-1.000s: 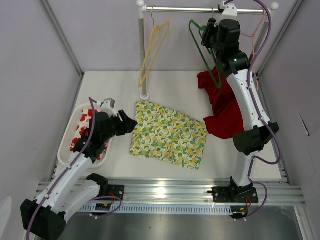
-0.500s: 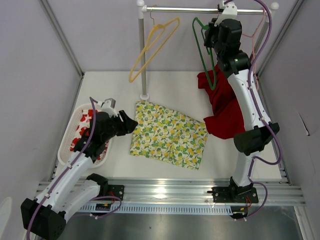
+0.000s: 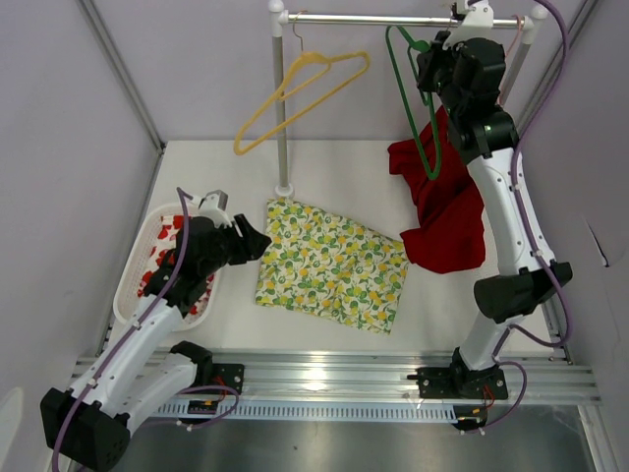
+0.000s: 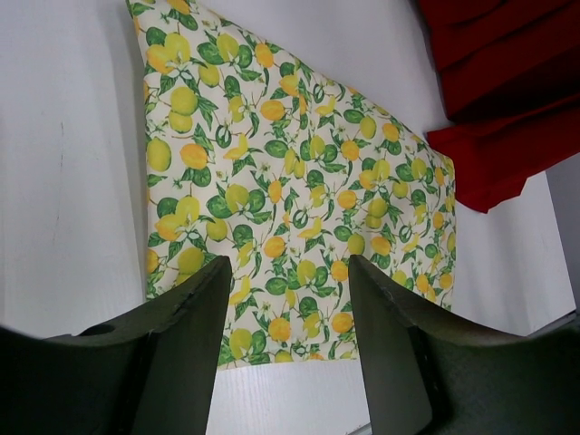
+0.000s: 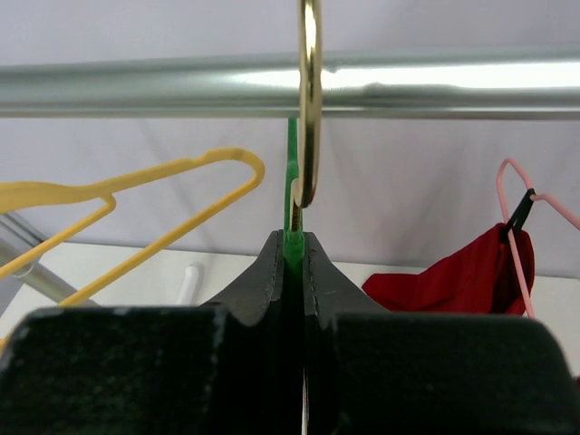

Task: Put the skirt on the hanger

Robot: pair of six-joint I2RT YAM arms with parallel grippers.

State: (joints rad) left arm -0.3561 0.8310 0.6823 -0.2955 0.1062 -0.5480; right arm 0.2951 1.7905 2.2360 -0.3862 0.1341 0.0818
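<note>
The skirt (image 3: 329, 264), a lemon-print cloth, lies flat on the white table; it fills the left wrist view (image 4: 290, 172). My left gripper (image 3: 257, 241) hovers at its left edge, open with nothing between the fingers (image 4: 288, 263). Up at the rail, my right gripper (image 3: 429, 51) is shut on the neck of the green hanger (image 3: 411, 108), just below its gold hook (image 5: 310, 91). The green plastic (image 5: 292, 172) is pinched between the closed jaws (image 5: 292, 240). The hook sits over the metal rail (image 5: 136, 95).
A yellow hanger (image 3: 295, 88) swings tilted on the rail beside the stand's post (image 3: 280, 118). A red garment (image 3: 442, 216) drapes at the right, clipped to a pink hanger (image 5: 512, 181). A white basket (image 3: 133, 275) with red items stands at the left.
My right gripper has shut on the green hanger and carried it right and up along the rail. The yellow hanger has swung up to the left. The left arm has stayed still.
</note>
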